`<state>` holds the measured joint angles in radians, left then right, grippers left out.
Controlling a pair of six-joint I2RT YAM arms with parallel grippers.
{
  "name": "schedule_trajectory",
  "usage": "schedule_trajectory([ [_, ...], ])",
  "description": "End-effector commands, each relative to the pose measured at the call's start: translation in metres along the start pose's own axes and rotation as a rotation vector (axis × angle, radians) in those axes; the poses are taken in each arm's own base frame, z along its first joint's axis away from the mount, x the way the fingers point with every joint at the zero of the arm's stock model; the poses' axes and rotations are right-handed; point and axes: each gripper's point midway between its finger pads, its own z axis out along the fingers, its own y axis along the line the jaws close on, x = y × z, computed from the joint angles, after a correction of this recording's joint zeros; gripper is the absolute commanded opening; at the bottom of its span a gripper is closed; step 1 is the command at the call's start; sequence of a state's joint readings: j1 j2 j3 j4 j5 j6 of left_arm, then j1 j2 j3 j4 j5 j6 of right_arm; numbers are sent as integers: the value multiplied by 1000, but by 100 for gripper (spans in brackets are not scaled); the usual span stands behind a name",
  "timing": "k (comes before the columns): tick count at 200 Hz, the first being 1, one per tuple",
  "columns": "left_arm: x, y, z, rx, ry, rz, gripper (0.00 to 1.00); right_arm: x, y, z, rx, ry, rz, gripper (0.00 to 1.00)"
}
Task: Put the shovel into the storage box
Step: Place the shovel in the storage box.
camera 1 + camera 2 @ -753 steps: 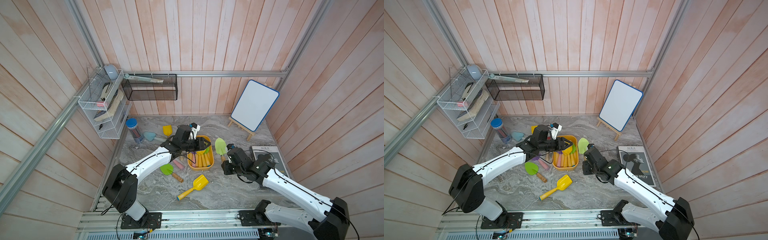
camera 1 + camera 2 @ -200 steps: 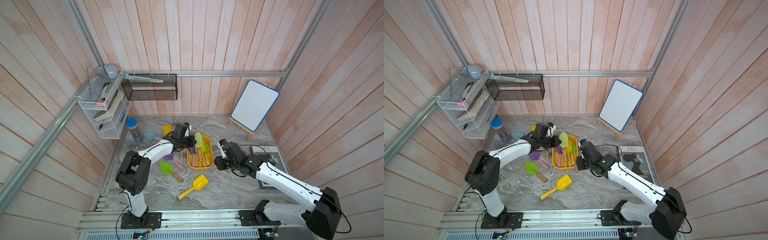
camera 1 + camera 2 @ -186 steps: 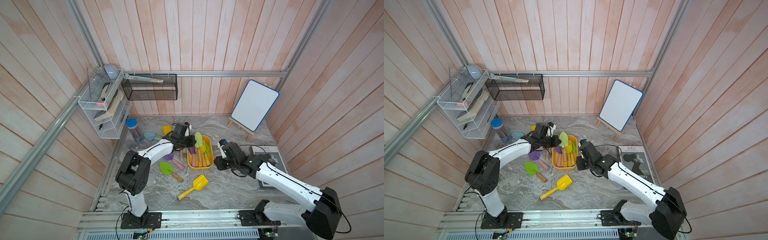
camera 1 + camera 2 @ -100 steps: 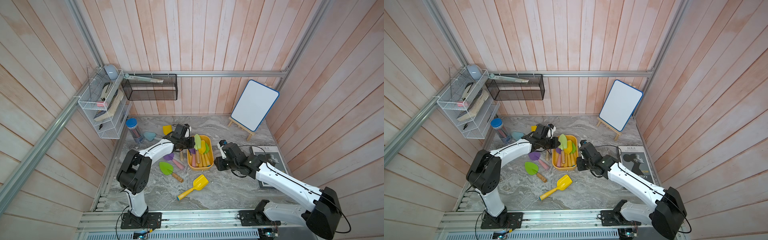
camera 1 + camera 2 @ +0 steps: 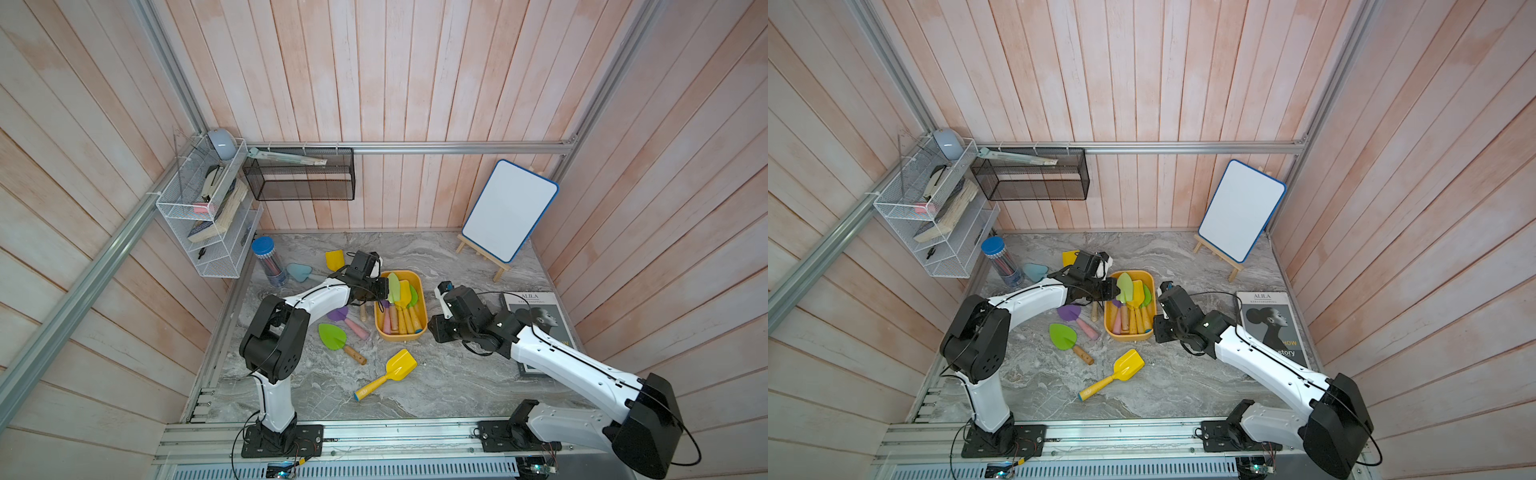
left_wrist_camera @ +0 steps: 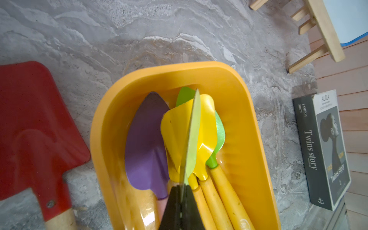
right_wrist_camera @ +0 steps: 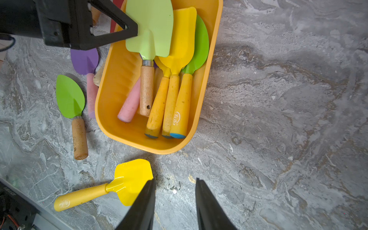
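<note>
The storage box point(image 5: 422, 297) point(image 5: 1153, 305) point(image 6: 249, 111) point(image 7: 111, 79) is a yellow-orange tray holding several shovels with yellow and pink handles. My left gripper point(image 5: 384, 289) point(image 5: 1115, 289) point(image 6: 182, 187) point(image 7: 135, 29) is shut on the blade edge of a light-green shovel point(image 5: 393, 286) point(image 5: 1124, 286) point(image 6: 194, 129) point(image 7: 151, 25). That shovel's wooden handle reaches down among the handles in the box. My right gripper point(image 5: 432, 330) point(image 5: 1156, 330) point(image 7: 175, 181) is open and empty, just off the box's near end.
On the table lie a yellow shovel point(image 5: 390, 372) point(image 7: 129, 181), a green shovel point(image 5: 332, 336) point(image 7: 69, 95) and a purple shovel point(image 5: 338, 313). A red shovel point(image 6: 33, 119) lies beside the box. A book point(image 5: 536, 320) and a whiteboard point(image 5: 509, 210) are at the right.
Earlier the light-green shovel was at the right gripper, right of the box. Now the left gripper holds it over the box, a little lower than a second ago. The right arm barely moved.
</note>
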<state>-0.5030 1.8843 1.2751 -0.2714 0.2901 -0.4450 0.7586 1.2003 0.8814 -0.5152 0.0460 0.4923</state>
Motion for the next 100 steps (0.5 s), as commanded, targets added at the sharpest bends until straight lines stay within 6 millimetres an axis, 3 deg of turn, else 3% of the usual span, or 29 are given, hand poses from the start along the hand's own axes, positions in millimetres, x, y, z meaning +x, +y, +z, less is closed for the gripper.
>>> schedule_trajectory([
  [1,-3,4,5,-6,-14,18,0,3,2,5,-9,13,-15,39],
  [54,-1,4,10,-2,1,5,0,4,2,8,-8,20,-22,38],
  [100,0,7,11,-25,18,-7,18,5,3,10,-10,25,-23,39],
])
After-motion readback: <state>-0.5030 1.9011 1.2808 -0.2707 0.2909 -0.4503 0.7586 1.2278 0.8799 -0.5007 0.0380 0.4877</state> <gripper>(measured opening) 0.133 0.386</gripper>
